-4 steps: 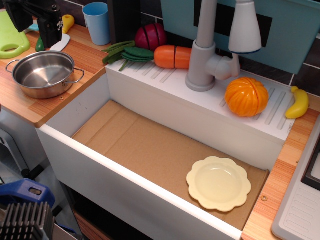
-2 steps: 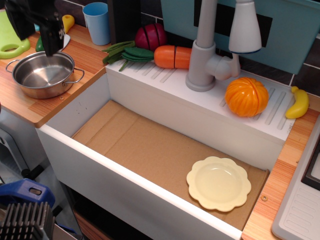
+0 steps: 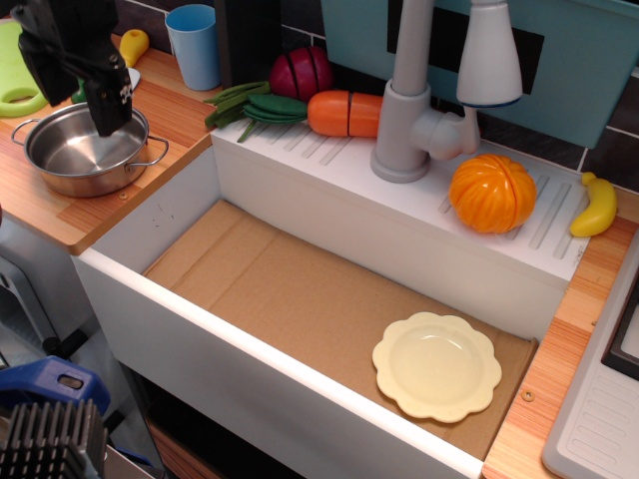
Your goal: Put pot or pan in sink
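We can read no text, label, brand or number anywhere here. The pot, sink, faucet, plate and cup all show plain surfaces. The gripper carries a small pale patch, but it is too blurred for us to read.
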You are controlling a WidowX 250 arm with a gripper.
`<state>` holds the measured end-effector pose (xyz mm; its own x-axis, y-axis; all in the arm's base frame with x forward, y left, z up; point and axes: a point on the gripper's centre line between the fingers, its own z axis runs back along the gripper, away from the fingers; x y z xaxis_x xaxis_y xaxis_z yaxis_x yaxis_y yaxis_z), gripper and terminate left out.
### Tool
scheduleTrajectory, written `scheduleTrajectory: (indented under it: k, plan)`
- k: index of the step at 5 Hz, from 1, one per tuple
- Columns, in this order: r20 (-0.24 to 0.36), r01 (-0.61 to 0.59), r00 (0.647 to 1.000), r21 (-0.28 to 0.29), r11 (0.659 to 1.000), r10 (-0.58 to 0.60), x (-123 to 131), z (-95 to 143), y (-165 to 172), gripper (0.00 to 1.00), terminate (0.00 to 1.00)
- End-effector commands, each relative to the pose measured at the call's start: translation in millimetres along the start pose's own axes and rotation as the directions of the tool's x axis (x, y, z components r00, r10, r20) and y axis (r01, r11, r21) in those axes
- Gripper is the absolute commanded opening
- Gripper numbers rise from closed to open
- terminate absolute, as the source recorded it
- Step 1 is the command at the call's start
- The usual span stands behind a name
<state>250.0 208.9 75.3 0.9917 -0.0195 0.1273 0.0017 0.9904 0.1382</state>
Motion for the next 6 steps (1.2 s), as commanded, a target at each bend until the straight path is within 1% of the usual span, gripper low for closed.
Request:
scheduleTrajectory:
  k: [1, 2, 4, 5, 6]
  plan:
    - [0.033, 0.023, 0.999, -0.001, 1.000, -0.023, -5, -13, 4, 1.00, 0.00]
    - [0.051, 0.027, 0.998, -0.019, 0.999, -0.026, -8, -24, 3, 1.00, 0.00]
    - [0.070, 0.024, 0.997, -0.103, 0.994, -0.017, -14, -56, 3, 1.00, 0.00]
    - [0.078, 0.022, 0.997, -0.095, 0.995, -0.015, -13, -61, 2, 0.00, 0.00]
    - [0.076, 0.012, 0.997, -0.081, 0.997, -0.006, -17, -59, -2, 0.00, 0.00]
